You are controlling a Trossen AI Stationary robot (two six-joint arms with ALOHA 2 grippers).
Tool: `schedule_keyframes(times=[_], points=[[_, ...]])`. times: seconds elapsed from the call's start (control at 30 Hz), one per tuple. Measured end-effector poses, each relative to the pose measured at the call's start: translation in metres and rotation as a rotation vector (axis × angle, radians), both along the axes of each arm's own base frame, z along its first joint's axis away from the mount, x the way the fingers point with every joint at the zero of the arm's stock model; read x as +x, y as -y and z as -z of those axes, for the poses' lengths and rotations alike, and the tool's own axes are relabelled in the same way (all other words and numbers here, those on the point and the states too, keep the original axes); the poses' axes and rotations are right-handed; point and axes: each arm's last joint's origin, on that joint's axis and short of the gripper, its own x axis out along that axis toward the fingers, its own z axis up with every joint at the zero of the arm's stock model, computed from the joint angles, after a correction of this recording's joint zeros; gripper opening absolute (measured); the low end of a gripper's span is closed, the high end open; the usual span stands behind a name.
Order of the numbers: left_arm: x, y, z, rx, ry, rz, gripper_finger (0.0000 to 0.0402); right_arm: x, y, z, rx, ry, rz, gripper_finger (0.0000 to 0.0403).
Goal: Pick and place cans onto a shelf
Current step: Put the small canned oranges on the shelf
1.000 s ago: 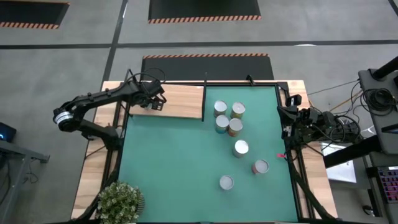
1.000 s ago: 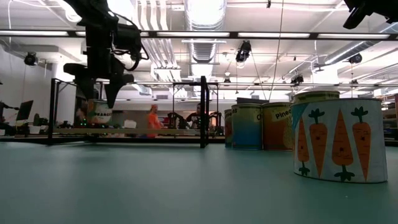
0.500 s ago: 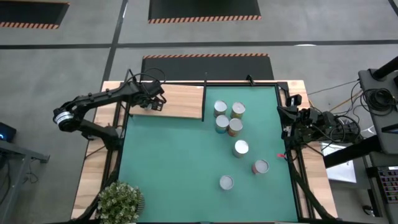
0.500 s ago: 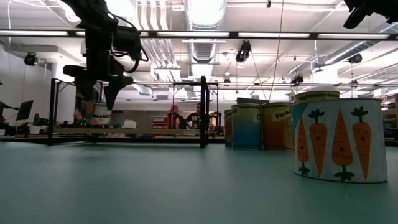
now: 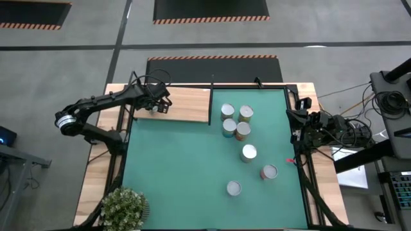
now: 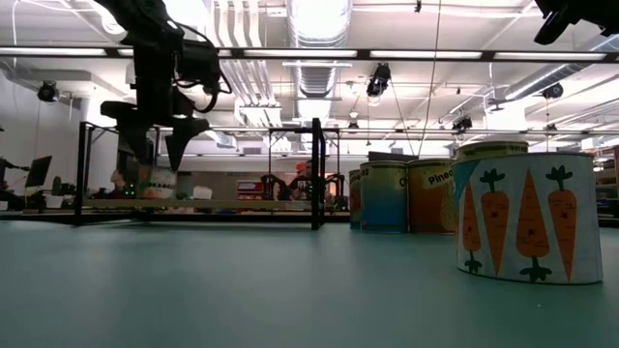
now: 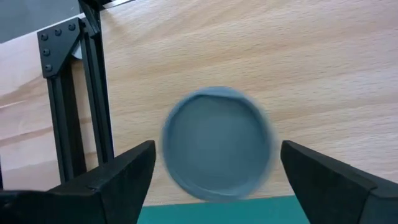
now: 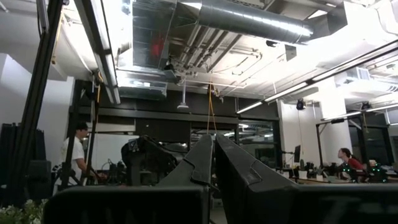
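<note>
One can (image 7: 216,152) with a round grey top stands on the light-wood shelf (image 5: 186,106) at the table's far left; its outline is blurred. My left gripper (image 6: 155,159) hangs just above it, open, with one finger on either side of the can and a gap to each. Several more cans (image 5: 242,131) stand upright on the green mat (image 5: 180,167) toward the right; in the low view the nearest one (image 6: 527,217) bears carrot pictures. My right gripper (image 8: 213,146) is shut and empty, parked at the table's right edge (image 5: 298,122).
A black metal frame runs round the mat, with a post (image 6: 316,174) at the shelf's right end and a rail (image 7: 93,93) beside the can. A potted plant (image 5: 123,208) stands at the near left corner. People show in the room behind.
The can under my left gripper has shifted a little downward and shows blurred and lower below the fingertips in the low view. My left gripper has opened wider and let go of it.
</note>
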Motion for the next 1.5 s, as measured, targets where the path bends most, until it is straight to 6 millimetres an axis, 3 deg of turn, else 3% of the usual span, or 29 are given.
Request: schedule_keyframes(times=[0.2, 0.53, 0.63, 0.73, 0.97, 1.17, 1.5], points=[[0.001, 0.000, -0.003, -0.010, -0.026, 0.062, 0.0348, 0.000, 0.000, 0.000, -0.001, 0.000, 0.000, 0.0009], [0.019, -0.003, -0.051, 0.028, 0.117, 0.134, 0.0344, 0.000, 0.000, 0.000, -0.008, -0.002, 0.005, 0.0009], [0.018, -0.008, -0.051, -0.033, 0.119, 0.134, 0.0311, 0.000, 0.000, 0.000, -0.007, -0.003, 0.004, 0.0009], [0.015, -0.012, -0.045, -0.093, 0.067, 0.137, 0.0248, 0.000, 0.000, 0.000, -0.007, -0.005, 0.005, 0.0009], [0.011, -0.022, -0.022, -0.142, -0.024, 0.105, 0.0025, 0.000, 0.000, 0.000, -0.007, -0.007, 0.005, 0.0009], [0.015, -0.026, -0.012, -0.147, -0.096, 0.144, 0.0030, 0.000, 0.000, 0.000, -0.012, -0.008, 0.008, 0.0009], [0.015, -0.027, -0.008, -0.167, -0.156, 0.188, 0.0002, 0.000, 0.000, 0.000, -0.013, -0.009, 0.009, 0.0009]])
